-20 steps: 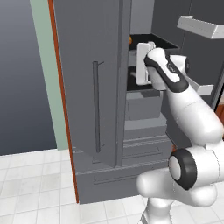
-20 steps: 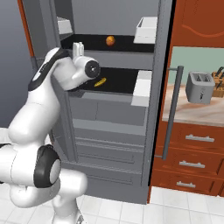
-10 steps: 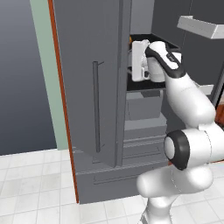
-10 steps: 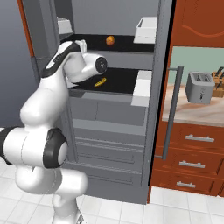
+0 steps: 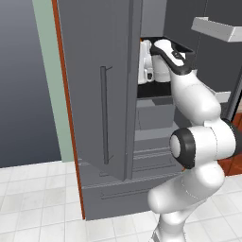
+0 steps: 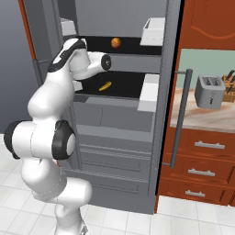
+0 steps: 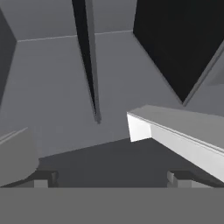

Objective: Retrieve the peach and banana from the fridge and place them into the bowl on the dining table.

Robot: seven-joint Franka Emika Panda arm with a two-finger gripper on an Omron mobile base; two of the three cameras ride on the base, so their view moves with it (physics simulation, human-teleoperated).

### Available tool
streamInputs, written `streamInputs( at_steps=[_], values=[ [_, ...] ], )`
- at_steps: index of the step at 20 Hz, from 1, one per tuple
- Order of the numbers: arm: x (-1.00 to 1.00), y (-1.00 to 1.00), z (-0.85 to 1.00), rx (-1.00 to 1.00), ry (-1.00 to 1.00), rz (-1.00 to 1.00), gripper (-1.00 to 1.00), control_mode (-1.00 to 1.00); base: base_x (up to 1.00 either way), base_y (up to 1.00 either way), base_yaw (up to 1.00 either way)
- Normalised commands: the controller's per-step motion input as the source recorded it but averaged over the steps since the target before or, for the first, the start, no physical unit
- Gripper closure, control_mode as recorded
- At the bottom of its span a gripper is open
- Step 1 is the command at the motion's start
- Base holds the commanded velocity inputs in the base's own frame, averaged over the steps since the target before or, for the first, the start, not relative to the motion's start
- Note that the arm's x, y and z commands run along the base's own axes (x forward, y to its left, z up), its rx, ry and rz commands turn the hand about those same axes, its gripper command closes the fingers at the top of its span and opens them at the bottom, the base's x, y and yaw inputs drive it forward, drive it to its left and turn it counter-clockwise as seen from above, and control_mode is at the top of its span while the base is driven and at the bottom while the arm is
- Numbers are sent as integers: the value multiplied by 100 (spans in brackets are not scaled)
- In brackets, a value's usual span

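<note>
The fridge stands with both doors open. On its upper dark shelf lies the orange-red peach, and the yellow banana lies on the shelf below. My arm reaches into the fridge at shelf height, left of both fruits. My gripper sits at the left side of the compartment, turned toward the left door. In the hand view the gripper is open, its fingertips wide apart with nothing between them, facing the door's grey inner wall and a white bin. The bowl and dining table are out of view.
White door bins hang on the right door, beside its long bar handle. To the right are wooden drawers and a counter with a toaster. White floor tiles lie in front of the fridge.
The arm has pushed deeper into the fridge, and the hand has risen and turned toward the left door. The jaws have stayed wide apart. The fruits have not moved.
</note>
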Motion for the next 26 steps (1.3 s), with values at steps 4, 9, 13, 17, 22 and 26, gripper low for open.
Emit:
streamInputs(
  at_steps=[4, 9, 13, 17, 22, 26],
  values=[
    [-44, 68, 0, 0, -1, 7, -100, -100, 0, 0, 0],
    [-90, 92, 0, 0, -1, 9, -100, -100, 0, 0, 0],
    [-100, 97, 0, 0, 0, 10, -100, -100, 0, 0, 0],
    [-96, 99, 0, 0, 0, 9, -100, -100, 0, 0, 0],
    [-69, 42, 31, -1, -8, 2, -100, -100, 0, 0, 0],
    [-60, -52, 47, -6, 0, -15, -100, -100, 0, 0, 0]
  ],
)
